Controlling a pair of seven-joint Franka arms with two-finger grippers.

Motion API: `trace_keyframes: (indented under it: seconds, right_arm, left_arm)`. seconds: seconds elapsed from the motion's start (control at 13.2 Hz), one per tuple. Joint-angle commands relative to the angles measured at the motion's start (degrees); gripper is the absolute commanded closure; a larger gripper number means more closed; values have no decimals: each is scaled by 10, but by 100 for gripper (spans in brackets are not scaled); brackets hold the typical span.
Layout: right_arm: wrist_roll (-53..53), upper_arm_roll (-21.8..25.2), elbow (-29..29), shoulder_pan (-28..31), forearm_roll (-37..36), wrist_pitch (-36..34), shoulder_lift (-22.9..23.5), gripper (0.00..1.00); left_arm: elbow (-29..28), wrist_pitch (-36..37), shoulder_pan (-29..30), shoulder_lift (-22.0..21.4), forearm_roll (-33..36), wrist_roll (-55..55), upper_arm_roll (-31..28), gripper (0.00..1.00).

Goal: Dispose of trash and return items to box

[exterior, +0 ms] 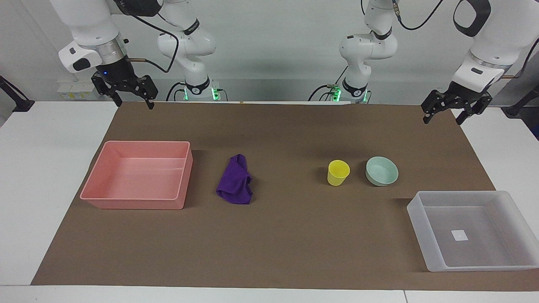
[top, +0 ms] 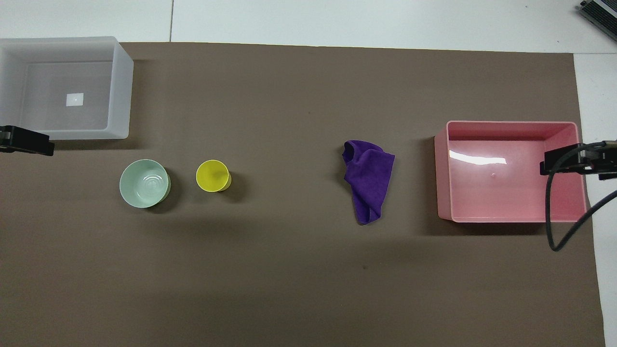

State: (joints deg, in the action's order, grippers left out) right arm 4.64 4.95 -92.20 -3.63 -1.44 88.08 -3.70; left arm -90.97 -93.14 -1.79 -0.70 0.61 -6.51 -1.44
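Clear box [exterior: 421, 214] sits closest to the facing camera, at the left arm's end of the table, empty but for a white sticker [exterior: 459, 235] on its floor. Pink tray [exterior: 134, 202] lies at the right arm's end, also empty. Between them on the brown mat [exterior: 286, 244]: purple rag [exterior: 236, 180] just beside the pink tray, then yellow cup [exterior: 338, 172] and mint bowl [exterior: 382, 171] side by side, toward the box and nearer the robots than it. Nothing is sorted yet. Key relation: in the facing view the rag lies at about 4 o'clock from the right gripper [exterior: 131, 101], well apart; cup and bowl lie at about 8 o'clock from the left gripper [exterior: 444, 117]. Judgement: right arm for the rag, left arm for the items. In the overhead view the rag's long axis runs roughly 12-to-6. Both grippers hang with fingers spread and hold nothing, raised over the mat's left and right ends. Facing view shows that height and both arms; overhead view shows only dark tips at the frame edges, but also the concentric rings in the bowl's bottom.
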Motion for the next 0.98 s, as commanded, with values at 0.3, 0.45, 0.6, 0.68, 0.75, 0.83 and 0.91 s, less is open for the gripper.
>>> trace_keyframes:
  seconds: [0.3, 0.45, 0.6, 0.68, 0.75, 0.83, 0.91]
  right_arm:
    - [-14, -5, -17, 13, 4, -4, -17, 0]
    - [-14, -6, -16, 11, 4, -4, -17, 0]
    - [-14, -6, -16, 11, 4, -4, -19, 0]
    - [-14, -6, -16, 11, 4, -4, -20, 0]
    - [-14, -6, -15, 11, 4, -4, -21, 0]
    - [-14, -6, -15, 11, 4, -4, -23, 0]
    - [-14, -6, -16, 11, 4, -4, -23, 0]
  left_arm:
    - [-3, 2, 4, -6, -8, 4, 4, 0]
    - [-4, 0, 6, -6, -8, 4, 3, 0]
    - [-14, -26, 6, -9, -8, 5, 4, 0]
    - [-15, -26, 6, -8, -10, 7, 4, 0]
    - [-20, -27, 6, -8, -10, 8, 4, 0]
    - [-24, -34, 5, -7, -10, 8, 4, 0]
    - [-29, -44, 3, -4, -10, 9, 4, 0]
